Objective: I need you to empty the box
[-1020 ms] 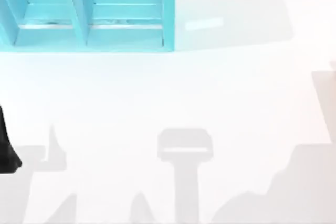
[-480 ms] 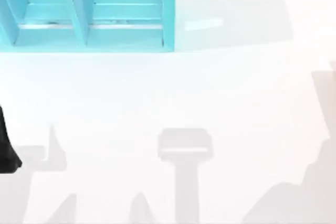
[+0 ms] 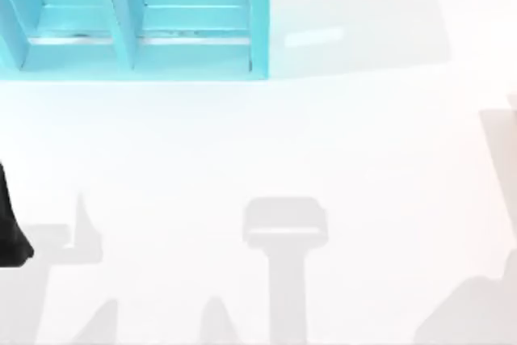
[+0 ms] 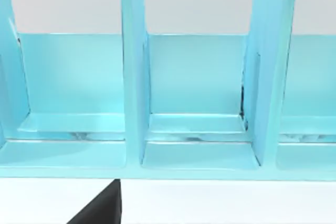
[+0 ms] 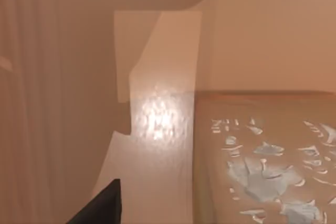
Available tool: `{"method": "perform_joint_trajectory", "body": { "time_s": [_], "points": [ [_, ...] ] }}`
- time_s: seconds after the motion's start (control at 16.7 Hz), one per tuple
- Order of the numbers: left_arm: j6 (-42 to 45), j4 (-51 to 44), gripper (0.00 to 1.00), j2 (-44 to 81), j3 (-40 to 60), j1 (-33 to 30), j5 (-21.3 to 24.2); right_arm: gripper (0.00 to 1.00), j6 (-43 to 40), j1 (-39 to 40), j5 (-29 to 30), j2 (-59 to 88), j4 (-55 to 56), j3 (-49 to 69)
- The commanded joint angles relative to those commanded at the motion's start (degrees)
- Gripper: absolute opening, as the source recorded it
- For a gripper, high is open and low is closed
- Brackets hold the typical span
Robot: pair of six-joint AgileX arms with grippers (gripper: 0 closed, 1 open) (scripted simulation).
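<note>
The box (image 5: 262, 35), as best I can judge, is the tan-walled thing the right claw (image 5: 100, 208) is hanging close over, somewhere off the right side of the desk (image 3: 266, 143). Whether that claw is open or closed I cannot tell, and nothing appears to be held in it. Inside the tan walls lies a flat slab (image 5: 273, 166) with flaked pale-blue markings on its top face, so I'd say the emptying has barely begun, if at all: the slab is yet to be lifted out, and nothing taken from the box lies on the white desk. Which way the box points is hard to say. The slab lies flat, face up, and its one straight edge runs away from the camera toward the far wall. That hints the long axis goes the same way, but it is only a guess. The left arm (image 3: 10, 228) sits at the desk's left edge, apparently idle. The left claw (image 4: 100, 211) looks toward the blue shelf (image 3: 137, 22), and again I cannot tell if it is open or closed. That shelf stands at the far left of the desk, its upright dividers and open compartments facing forward, with nothing I can make out in them.
</note>
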Motion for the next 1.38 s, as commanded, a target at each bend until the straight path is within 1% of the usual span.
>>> {"method": "perform_joint_trajectory", "body": {
  "time_s": [0.06,0.84,0.9,1.38],
  "points": [
    [0.0,0.0,1.00,0.0,0.0,0.0,0.0,1.00,0.0,0.0,0.0,0.0,0.0,0.0],
    [0.0,0.0,1.00,0.0,0.0,0.0,0.0,0.02,0.0,0.0,0.0,0.0,0.0,0.0],
    [0.0,0.0,1.00,0.0,0.0,0.0,0.0,0.00,0.0,0.0,0.0,0.0,0.0,0.0],
    [0.0,0.0,1.00,0.0,0.0,0.0,0.0,0.00,0.1,0.0,0.0,-0.1,0.0,0.0]
  ]
}}
